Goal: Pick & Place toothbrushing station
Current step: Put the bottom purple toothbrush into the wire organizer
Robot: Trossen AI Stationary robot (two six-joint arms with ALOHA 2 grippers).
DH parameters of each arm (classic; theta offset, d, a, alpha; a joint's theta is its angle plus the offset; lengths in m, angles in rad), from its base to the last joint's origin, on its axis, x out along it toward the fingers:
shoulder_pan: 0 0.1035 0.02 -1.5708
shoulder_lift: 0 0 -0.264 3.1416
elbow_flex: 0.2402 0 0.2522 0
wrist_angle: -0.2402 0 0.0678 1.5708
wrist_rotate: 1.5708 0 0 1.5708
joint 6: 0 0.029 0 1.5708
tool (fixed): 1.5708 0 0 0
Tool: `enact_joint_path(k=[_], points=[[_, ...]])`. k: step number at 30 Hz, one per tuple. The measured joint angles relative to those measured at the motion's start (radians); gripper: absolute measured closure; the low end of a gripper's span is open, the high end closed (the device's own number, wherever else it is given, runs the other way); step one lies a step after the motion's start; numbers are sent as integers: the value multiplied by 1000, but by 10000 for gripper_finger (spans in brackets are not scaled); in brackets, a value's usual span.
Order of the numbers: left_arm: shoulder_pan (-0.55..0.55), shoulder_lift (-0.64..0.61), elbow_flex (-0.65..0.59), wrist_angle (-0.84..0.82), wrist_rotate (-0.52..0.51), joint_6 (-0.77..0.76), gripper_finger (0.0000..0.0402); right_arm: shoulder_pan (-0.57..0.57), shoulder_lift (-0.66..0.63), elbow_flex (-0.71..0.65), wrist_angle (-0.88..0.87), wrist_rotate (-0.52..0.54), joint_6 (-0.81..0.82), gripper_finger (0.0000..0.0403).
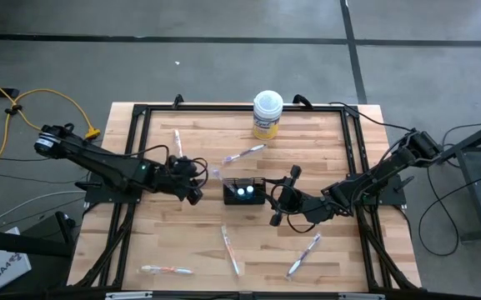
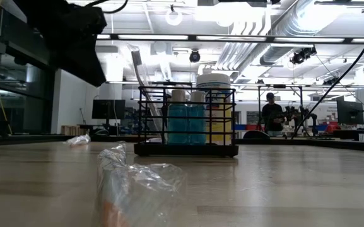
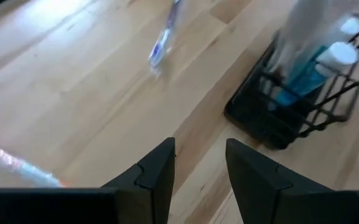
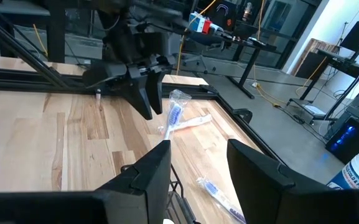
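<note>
On the left side of the wooden table the left gripper hangs low over the boards with its fingers spread a little apart and nothing between them. A wrapped toothbrush lies on the table behind it, towards the far edge, and another wrapped toothbrush lies well apart from it near the front edge. Just beyond its fingertips, towards the middle, a further wrapped toothbrush lies slanted on the boards. Next along, between the two grippers, stands the black wire-mesh holder, upright on the table, with two teal white-capped tubes standing side by side inside it. A toothbrush leans up out of the holder's end nearest the left gripper. Behind the holder, near the far edge, stands a yellow tub with a white lid. Just beside the holder's other end sits the right gripper, its fingers also parted and holding nothing, not touching the mesh as far as can be seen. In front of it two more wrapped toothbrushes lie on the boards, one to each side. In the low view a person stands far off in the room behind the table.
</note>
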State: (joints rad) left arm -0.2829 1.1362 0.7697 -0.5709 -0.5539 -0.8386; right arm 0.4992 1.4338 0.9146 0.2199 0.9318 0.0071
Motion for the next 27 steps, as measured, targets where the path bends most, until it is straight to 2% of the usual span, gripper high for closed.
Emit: enact_joint_path(k=[6,9,18,27], points=[[-39,0,0,17,73,5,263,0,0,0,-9,-55,20,253],[-75,0,0,39,89,7,263,0,0,0,-69,-108,72,253],[-167,1,0,126,76,8,263,9,0,0,-437,-420,447,253],[-187,1,0,158,64,15,263,73,0,0,-553,-642,635,272]])
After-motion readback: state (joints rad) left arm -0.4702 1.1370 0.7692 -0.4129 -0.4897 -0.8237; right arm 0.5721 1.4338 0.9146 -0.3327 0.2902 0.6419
